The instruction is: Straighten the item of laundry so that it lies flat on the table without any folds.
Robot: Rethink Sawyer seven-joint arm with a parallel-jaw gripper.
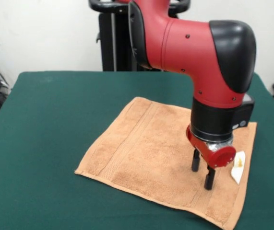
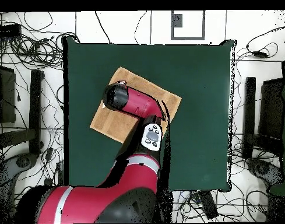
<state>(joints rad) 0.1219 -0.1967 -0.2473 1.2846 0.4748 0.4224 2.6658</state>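
Open hand (image 1: 202,175) hovers over the soft, limp towel (image 1: 146,153) on the table (image 1: 45,124); edges look the easiest grip.

Orange-tan towel (image 1: 146,153) spread flat on green table (image 1: 45,120)

Towel (image 1: 151,153) orange-tan, woven border bands, white label (image 1: 238,167); table (image 1: 55,124) dark green; arm (image 1: 194,52) red and black.
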